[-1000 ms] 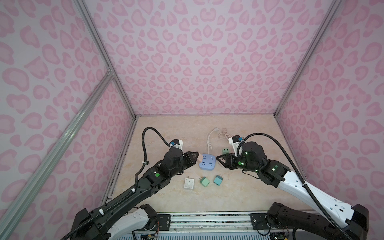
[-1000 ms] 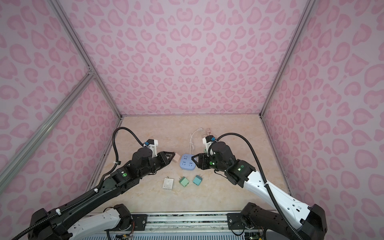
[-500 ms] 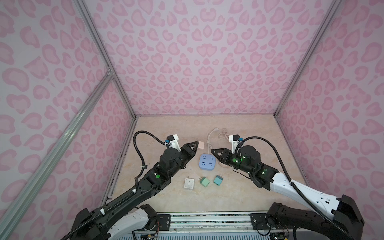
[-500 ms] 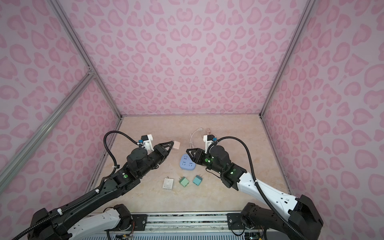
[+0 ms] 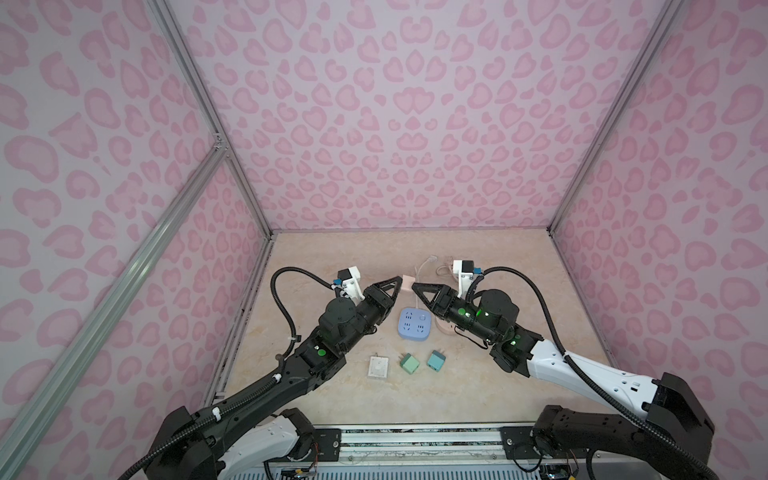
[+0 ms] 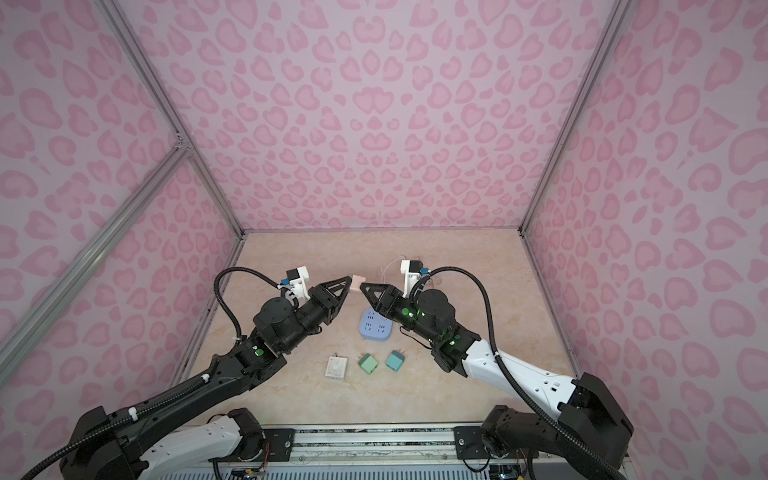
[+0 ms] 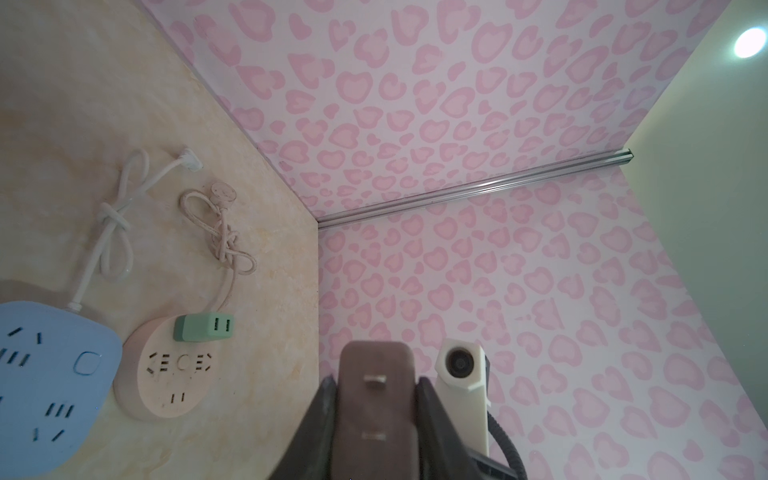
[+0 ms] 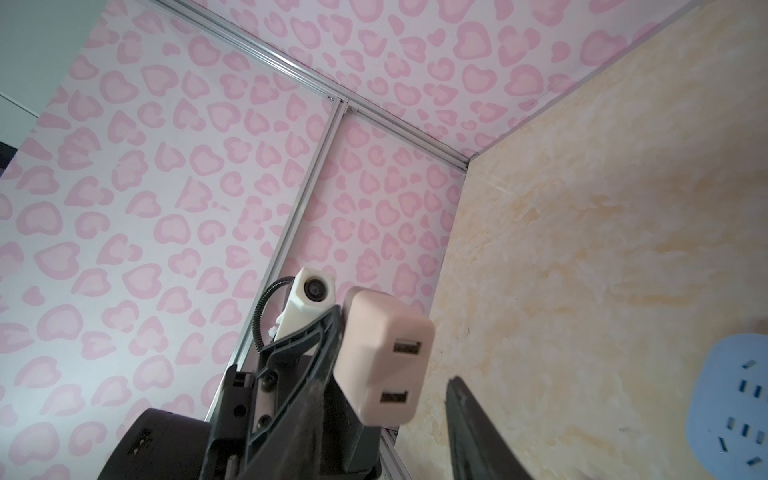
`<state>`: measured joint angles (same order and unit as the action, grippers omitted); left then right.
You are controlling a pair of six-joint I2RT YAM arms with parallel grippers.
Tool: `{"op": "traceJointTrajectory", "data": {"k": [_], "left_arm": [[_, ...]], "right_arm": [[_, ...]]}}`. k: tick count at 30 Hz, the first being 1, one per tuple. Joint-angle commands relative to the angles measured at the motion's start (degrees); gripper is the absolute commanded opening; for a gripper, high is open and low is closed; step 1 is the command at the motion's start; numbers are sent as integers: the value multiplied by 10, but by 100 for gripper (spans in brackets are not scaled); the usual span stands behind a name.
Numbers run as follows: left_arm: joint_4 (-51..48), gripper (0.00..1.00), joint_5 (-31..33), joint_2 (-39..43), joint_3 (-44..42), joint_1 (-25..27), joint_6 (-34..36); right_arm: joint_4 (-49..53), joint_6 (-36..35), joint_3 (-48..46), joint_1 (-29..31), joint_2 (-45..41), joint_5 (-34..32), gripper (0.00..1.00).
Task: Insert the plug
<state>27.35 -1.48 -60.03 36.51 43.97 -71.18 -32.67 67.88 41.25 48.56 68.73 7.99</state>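
the left end effector (image 5: 395,284) is squeezing the pink plug (image 5: 407,282) and holding it up above the bench (image 5: 498,395). the right end effector (image 5: 417,287) is hovering just beside it with jaws apart. the blue socket box (image 5: 413,325) is lying below.

A pale pink plug (image 8: 384,361), two USB ports facing the lens, sits clamped in the black left gripper (image 8: 345,328), with a white wrist camera (image 8: 313,291) just behind. One dark finger (image 8: 478,428) of the spread right gripper (image 8: 390,386) stands just beside the plug, not touching it. A blue power strip (image 8: 731,407) lies on the marbled table (image 8: 602,208).
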Motion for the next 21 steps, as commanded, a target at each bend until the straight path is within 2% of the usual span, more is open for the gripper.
{"op": "traceJointTrajectory", "data": {"k": [1,4,14,21], "left_arm": [[61,3,-14,-2,-9,0,-17],[65,3,-13,0,-13,0,-19],[64,3,-21,17,-16,0,-8],[70,3,-18,17,-17,0,-12]], "right_arm": [[-40,11,0,-6,4,6,44],[-49,26,8,-14,13,26,39],[-17,36,22,-18,27,31,39],[-89,60,12,-18,48,48,37]]}}
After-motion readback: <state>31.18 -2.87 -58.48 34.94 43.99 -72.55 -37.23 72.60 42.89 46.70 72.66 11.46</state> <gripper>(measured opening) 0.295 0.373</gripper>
